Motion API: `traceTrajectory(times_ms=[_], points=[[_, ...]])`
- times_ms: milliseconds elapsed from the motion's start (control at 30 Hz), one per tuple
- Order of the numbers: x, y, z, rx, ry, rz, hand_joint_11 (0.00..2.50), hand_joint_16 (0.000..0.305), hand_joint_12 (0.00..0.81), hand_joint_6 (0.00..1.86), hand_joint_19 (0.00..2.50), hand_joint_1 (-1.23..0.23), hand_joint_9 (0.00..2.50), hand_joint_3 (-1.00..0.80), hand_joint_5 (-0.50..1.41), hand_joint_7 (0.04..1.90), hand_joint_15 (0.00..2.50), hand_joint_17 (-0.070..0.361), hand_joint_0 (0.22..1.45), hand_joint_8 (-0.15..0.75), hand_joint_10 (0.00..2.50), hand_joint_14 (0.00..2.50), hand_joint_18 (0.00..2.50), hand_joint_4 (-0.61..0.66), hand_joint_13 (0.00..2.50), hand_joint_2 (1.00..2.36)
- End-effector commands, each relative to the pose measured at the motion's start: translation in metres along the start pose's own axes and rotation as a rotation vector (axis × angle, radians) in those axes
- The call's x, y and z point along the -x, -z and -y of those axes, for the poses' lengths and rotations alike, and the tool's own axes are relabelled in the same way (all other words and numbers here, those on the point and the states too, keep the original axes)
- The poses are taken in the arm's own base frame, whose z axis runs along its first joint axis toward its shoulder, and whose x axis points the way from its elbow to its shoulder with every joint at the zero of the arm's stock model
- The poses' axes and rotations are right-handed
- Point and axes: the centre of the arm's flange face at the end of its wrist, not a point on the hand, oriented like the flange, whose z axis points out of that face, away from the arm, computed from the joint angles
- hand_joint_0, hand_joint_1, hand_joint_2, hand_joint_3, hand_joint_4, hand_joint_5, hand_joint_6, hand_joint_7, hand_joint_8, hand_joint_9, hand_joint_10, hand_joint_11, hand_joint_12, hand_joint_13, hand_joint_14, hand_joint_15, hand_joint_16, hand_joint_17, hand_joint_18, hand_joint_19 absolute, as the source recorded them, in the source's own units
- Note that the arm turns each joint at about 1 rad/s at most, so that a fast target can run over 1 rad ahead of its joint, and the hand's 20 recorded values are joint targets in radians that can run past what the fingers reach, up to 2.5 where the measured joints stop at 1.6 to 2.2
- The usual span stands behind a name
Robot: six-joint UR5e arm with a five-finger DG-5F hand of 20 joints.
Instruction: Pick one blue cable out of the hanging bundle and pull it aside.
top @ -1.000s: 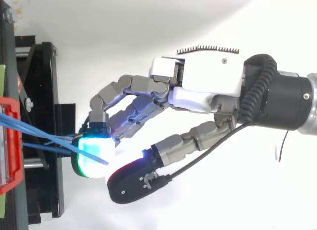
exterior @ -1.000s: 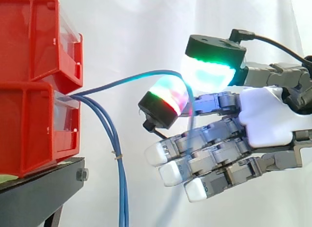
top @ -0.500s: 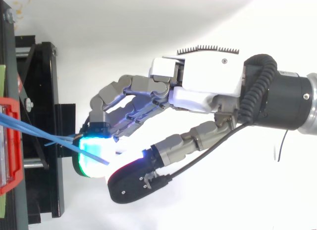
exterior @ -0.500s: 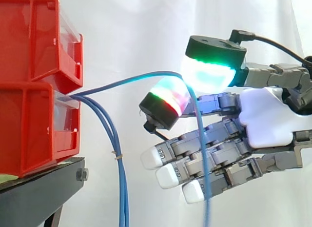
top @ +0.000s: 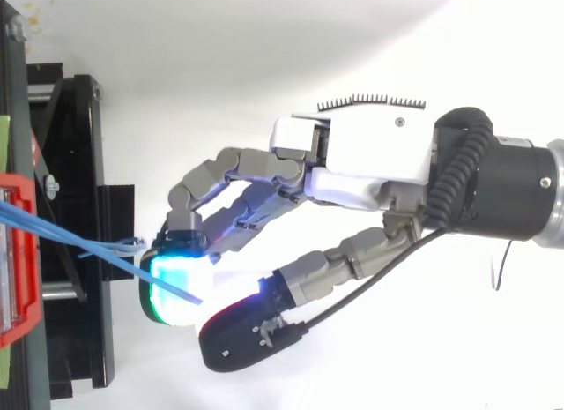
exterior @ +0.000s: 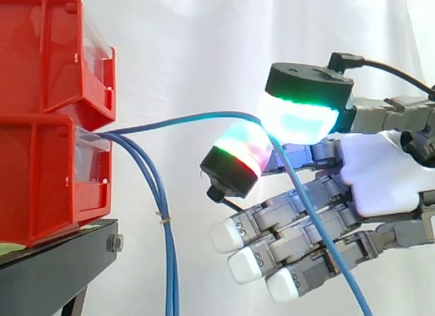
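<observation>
One blue cable arcs from the lower red bin over to my hand and is pinched between a green-glowing pad and a red-and-green pad. Past the pinch its tail slants down to the right across the other fingers, which are loosely curled under it. The rest of the bundle, two blue cables tied with a small band, hangs straight down beside the bin. From above, the hand reaches left and the held cable runs from the bin to its lit pad.
Two red bins are stacked at the left, the upper one over the lower, on a black stand with a bolt at its edge. Behind hangs a white curtain. The stand's black frame lies left of the hand.
The hand has shifted a little right and down, away from the bins, keeping its pinch. The cable's loose tail has swung out from the fingers to slant down to the right.
</observation>
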Motion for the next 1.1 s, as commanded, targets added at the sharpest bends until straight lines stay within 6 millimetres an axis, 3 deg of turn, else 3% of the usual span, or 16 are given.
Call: traceTrajectory(times_ms=[0, 1067], points=[[-0.0012, 0.0020, 0.0019, -0.018, 0.026, -0.001, 0.00, 0.060, 0.438, 0.88, 0.33, -0.93, 0.75, 0.11, -0.05, 1.05, 0.20, 0.134, 0.57, 0.284, 0.00, 0.01, 0.61, -0.27, 0.71, 1.10], [-0.0021, 0.0024, 0.0022, -0.021, 0.088, -0.001, 0.00, 0.060, 0.436, 0.88, 0.36, -0.93, 0.86, 0.10, -0.04, 1.05, 0.26, 0.136, 0.56, 0.295, 0.00, 0.01, 0.65, -0.25, 0.77, 1.15]])
